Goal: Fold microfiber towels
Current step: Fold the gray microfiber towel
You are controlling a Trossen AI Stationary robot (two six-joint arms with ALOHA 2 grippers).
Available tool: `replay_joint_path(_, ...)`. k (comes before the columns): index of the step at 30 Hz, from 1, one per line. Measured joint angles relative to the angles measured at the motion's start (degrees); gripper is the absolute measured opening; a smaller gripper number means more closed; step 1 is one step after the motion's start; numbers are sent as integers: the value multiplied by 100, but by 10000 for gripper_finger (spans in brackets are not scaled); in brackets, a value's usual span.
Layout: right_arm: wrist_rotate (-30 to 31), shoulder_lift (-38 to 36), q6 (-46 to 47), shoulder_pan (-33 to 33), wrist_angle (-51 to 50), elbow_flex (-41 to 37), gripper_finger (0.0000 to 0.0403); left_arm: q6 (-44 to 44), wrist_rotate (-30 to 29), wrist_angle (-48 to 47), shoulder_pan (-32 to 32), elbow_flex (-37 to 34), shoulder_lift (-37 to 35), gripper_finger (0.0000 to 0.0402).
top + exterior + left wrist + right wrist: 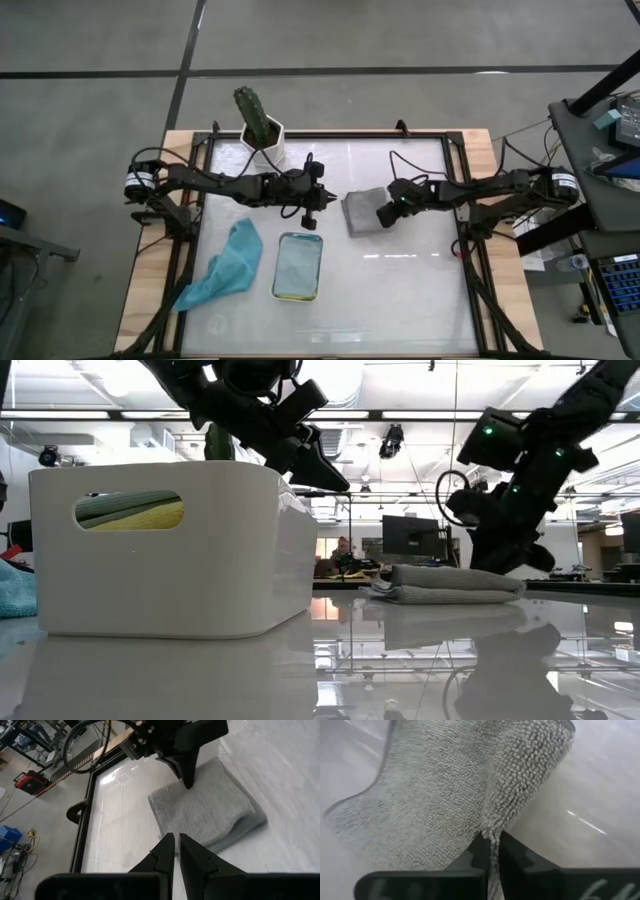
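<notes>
Over grey towel (362,211), right gripper (384,215) apparently pinching.

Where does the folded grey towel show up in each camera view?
High view: grey towel at table centre, beside the right gripper.
Low view: right of centre, on the table.
Left wrist view: upper centre.
Right wrist view: covers about half the picture, an edge pinched in the jaws.
Shared landmark: the right gripper.

Right gripper (491,851) jaws pinched together; left gripper (177,851) hovers, jaws together.
</notes>
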Motion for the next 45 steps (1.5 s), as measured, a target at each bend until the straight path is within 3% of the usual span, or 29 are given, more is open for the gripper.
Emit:
replay_joint_path(10,262,13,-927,-307,-2908,1714,9,1,1,2,0,0,17,11)
replay_joint_path(15,473,202,-1075,-314,-3596,2459,9,1,2,4,1,0,17,11)
replay_joint_path(23,525,1639,-1486,-274,-4401,3581,9,1,4,26,1,0,17,11)
replay_joint_path(31,1600,3283,-1832,27,-5983,5192,9,1,4,2,1,0,17,11)
replay_joint_path(34,1684,3604,-1898,172,-6166,5552,9,14,-22,-83,0,0,17,11)
replay_joint_path(38,1685,3722,-1901,374,-6174,5773,9,-36,-776,-950,-2,-11,-363,11)
replay_joint_path(40,1684,3716,-1851,467,-6149,5816,9,-242,-856,-1364,1,-16,-691,11)
replay_joint_path(45,1676,3619,-1625,697,-5821,5857,9,-596,-850,-1122,-54,-510,-1399,11)
